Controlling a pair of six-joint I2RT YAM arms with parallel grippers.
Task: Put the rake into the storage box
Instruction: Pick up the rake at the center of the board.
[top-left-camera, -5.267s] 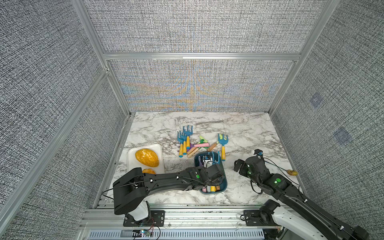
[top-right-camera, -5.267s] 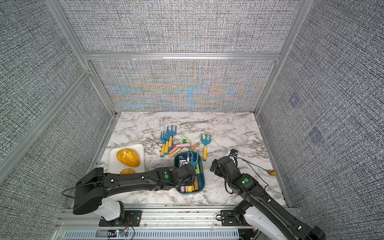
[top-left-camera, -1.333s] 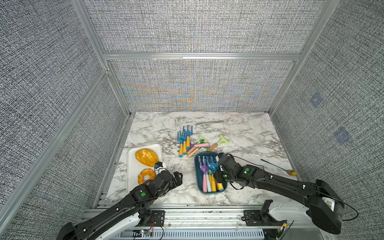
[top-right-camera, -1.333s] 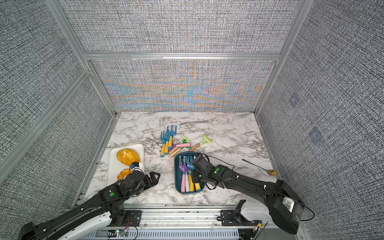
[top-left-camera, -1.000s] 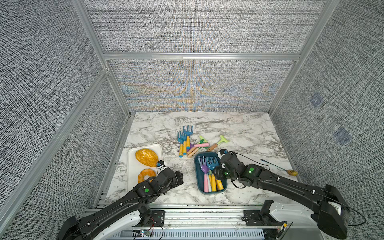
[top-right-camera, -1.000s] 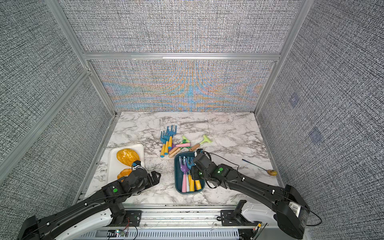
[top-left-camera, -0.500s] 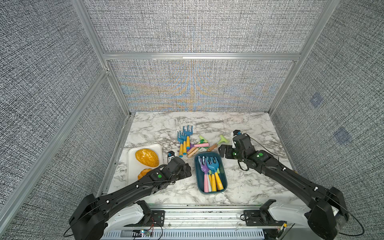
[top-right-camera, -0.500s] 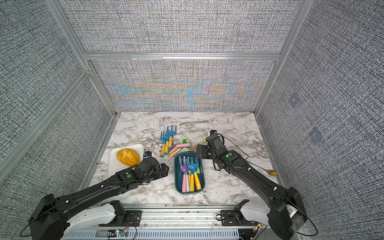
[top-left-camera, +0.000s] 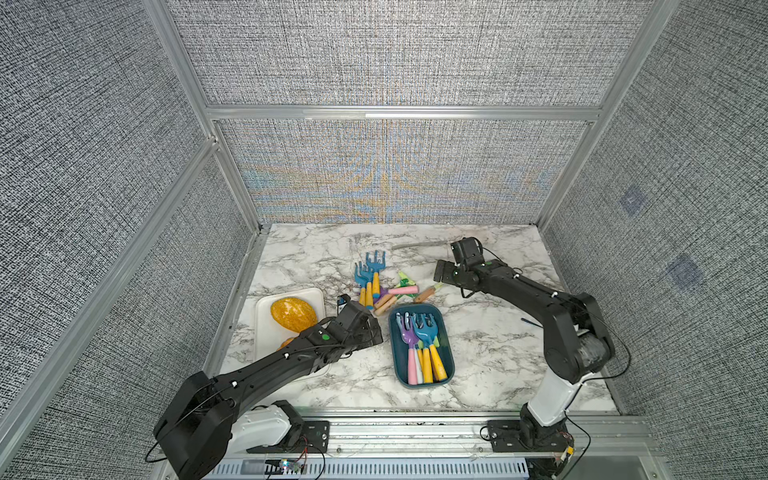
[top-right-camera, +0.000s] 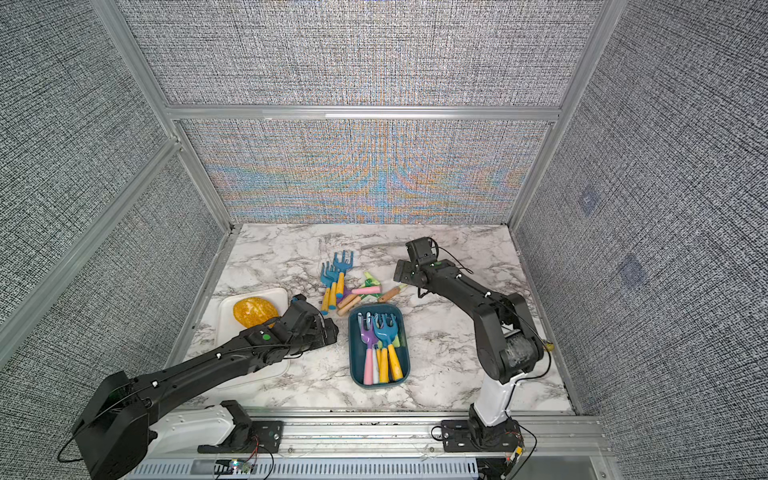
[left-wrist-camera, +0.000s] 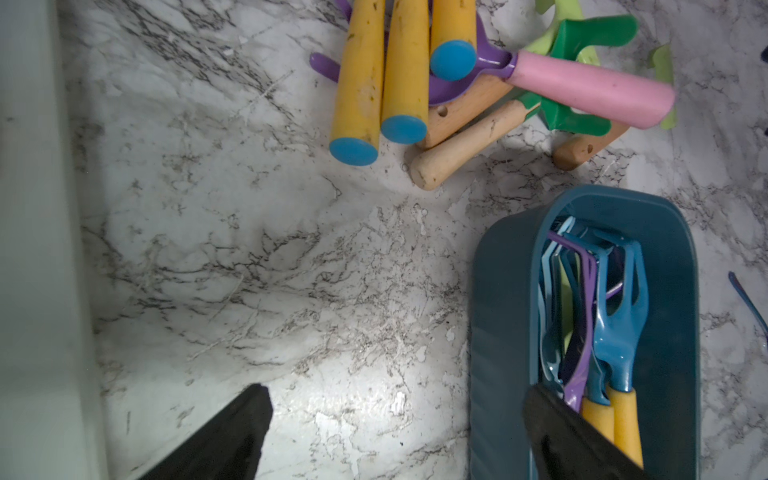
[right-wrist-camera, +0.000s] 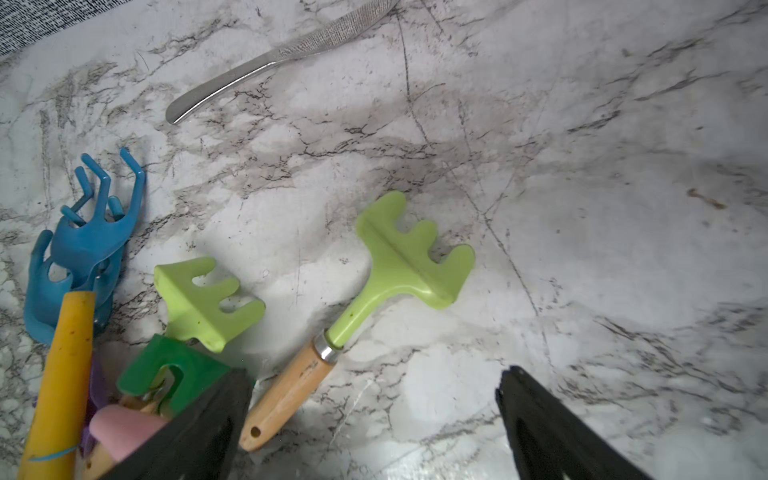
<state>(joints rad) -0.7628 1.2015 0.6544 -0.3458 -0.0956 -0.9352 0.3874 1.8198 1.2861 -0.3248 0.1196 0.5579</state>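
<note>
right gripper (right-wrist-camera: 374, 384) jaws spread wide, nothing between them, hanging low over the marble tabletop (right-wrist-camera: 582, 208) on the far right of the loose pile (top-left-camera: 382, 286). light green rake (right-wrist-camera: 401, 266) with wooden handle lies flat on the marble just ahead of the fingers (right-wrist-camera: 216, 415), handle end close beside one of them, can't tell if touching. that rake is outside the storage box (top-left-camera: 394, 353). left gripper (left-wrist-camera: 395, 395) also wide open and empty, over bare marble between the white tray (top-left-camera: 264, 328) and the box. in the left wrist view one finger overlaps the box rim and the handles inside, contact can't be told. box sits front-middle of the table, long axis front to back. inside it, a purple rake with pink handle (top-left-camera: 408, 345) and a blue rake with yellow handle (top-left-camera: 428, 332), heads toward the far end, more handles packed alongside. pile lies just beyond the box's far end, apart from it in both top views: stacked blue rakes (top-left-camera: 371, 272) with yellow handles, a second light green head (right-wrist-camera: 203, 303), a dark green head (right-wrist-camera: 174, 370), a pink handle laid across. tray holds a yellow-orange lump (top-left-camera: 293, 314), partly under the left arm. thin metal tool (right-wrist-camera: 282, 54) lies near the back wall, well apart from the rest
</note>
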